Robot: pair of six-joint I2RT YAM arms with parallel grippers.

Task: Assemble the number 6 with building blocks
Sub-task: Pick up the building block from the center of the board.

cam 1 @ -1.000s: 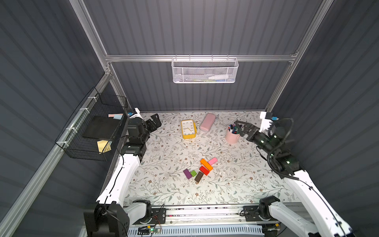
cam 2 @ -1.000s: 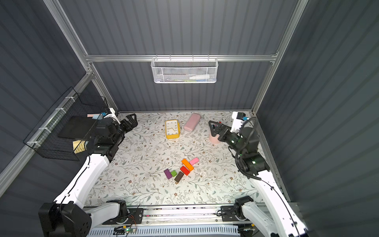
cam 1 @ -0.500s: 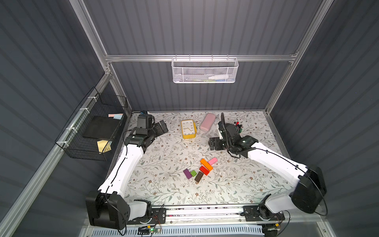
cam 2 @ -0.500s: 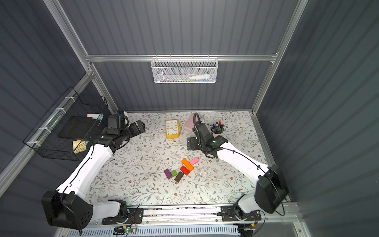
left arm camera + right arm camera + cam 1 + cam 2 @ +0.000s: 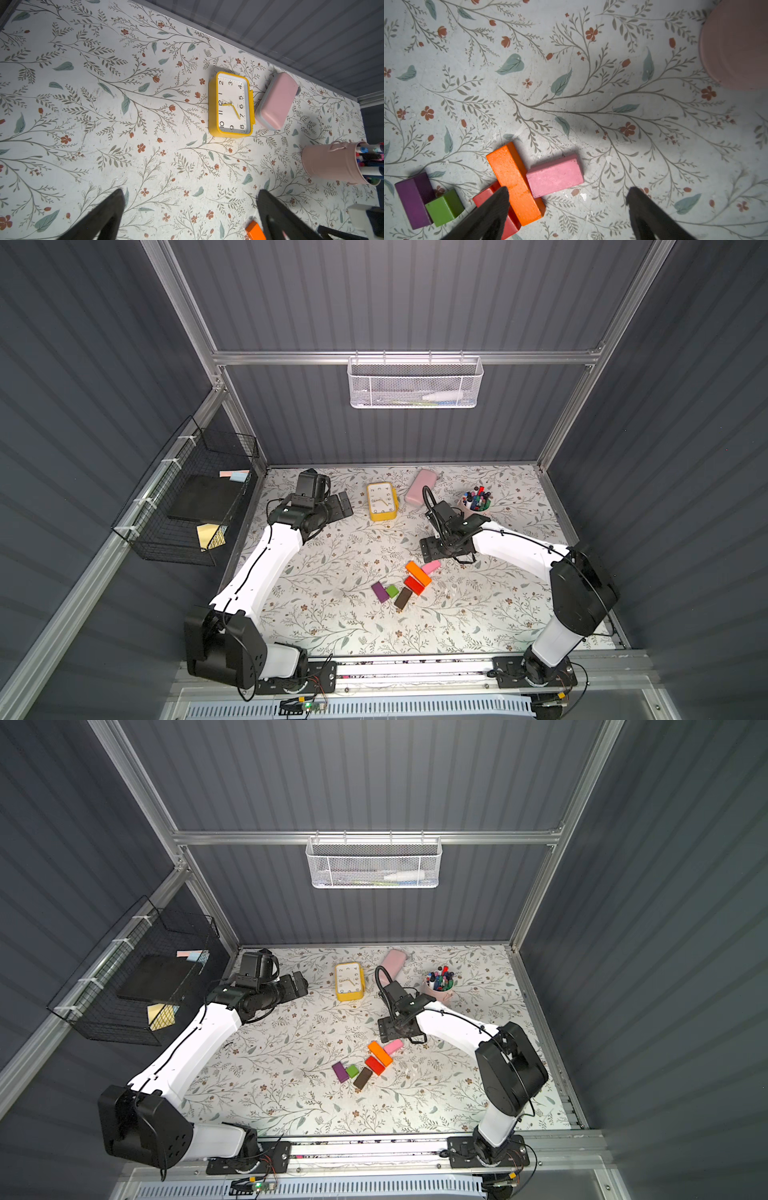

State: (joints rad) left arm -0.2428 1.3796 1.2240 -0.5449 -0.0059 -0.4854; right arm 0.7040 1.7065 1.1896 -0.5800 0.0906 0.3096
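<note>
Pick-up step: right gripper point(image 5: 568, 190), wide and empty, hovers above pink rectangular wooden block point(image 5: 554, 175). Next: lower, close. Left gripper point(image 5: 190, 190) wide, idle.

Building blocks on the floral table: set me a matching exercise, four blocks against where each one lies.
1. long orange rectangular block
2. small green cube
3. pink rectangular block
4. dark brown rectangular block

a. touching the purple rectangular block
b. between the green cube and the red rectangular block
c. farthest from the purple block
d. between the pink and red blocks

Pairs: 1-d, 2-a, 3-c, 4-b
</note>
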